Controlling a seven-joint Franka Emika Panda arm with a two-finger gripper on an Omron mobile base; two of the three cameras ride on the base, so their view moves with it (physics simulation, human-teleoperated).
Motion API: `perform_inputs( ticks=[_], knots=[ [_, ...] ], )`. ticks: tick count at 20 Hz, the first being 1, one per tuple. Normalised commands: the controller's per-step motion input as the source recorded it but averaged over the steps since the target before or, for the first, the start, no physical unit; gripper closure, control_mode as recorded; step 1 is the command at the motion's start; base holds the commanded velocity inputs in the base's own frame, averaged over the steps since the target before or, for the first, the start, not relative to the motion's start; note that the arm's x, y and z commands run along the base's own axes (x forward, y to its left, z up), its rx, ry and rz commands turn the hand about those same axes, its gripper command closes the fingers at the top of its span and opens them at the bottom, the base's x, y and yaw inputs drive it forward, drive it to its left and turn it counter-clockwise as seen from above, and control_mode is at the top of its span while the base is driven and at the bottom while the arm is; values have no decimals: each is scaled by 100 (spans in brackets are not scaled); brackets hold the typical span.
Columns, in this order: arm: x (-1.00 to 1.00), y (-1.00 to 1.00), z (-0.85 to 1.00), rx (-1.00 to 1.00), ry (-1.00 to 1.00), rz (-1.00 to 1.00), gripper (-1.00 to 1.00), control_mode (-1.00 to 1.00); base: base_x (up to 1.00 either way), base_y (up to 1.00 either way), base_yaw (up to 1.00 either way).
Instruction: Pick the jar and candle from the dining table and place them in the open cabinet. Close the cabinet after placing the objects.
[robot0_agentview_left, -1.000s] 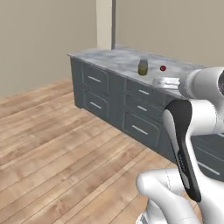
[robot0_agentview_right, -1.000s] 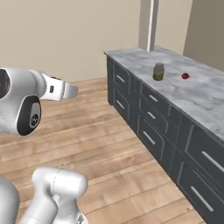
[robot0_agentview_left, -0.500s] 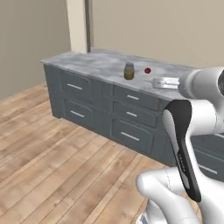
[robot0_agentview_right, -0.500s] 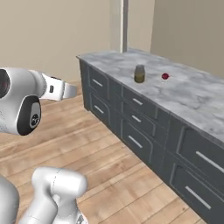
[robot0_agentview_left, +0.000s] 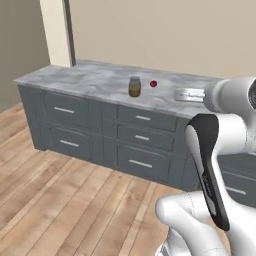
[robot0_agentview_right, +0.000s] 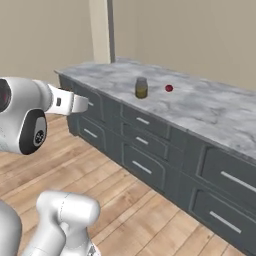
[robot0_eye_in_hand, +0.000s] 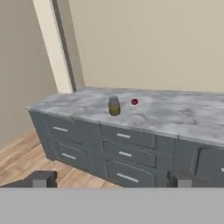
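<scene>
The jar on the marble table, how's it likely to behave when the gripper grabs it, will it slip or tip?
The jar looks like smooth glass, so it is probably rigid but slippery and breakable. Its contents fill most of it, so it likely has some weight and resists tipping. It stands upright, apart from the red ball, on the table; knocked over, its round body would probably roll.

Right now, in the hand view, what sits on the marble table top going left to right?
Jar → small red ball, both standing apart on the dining table.
</scene>
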Motion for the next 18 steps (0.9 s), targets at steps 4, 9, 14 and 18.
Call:
perform_inputs(
  ticks=[4,9,14,18],
  knots=[
    [0,0,0,0,0,0,-100,100,41,41,-35],
    [0,0,0,0,0,0,-100,100,33,46,-37],
    [0,0,0,0,0,0,-100,100,31,47,-36],
    [0,0,0,0,0,0,-100,100,37,48,-34]
  ],
)
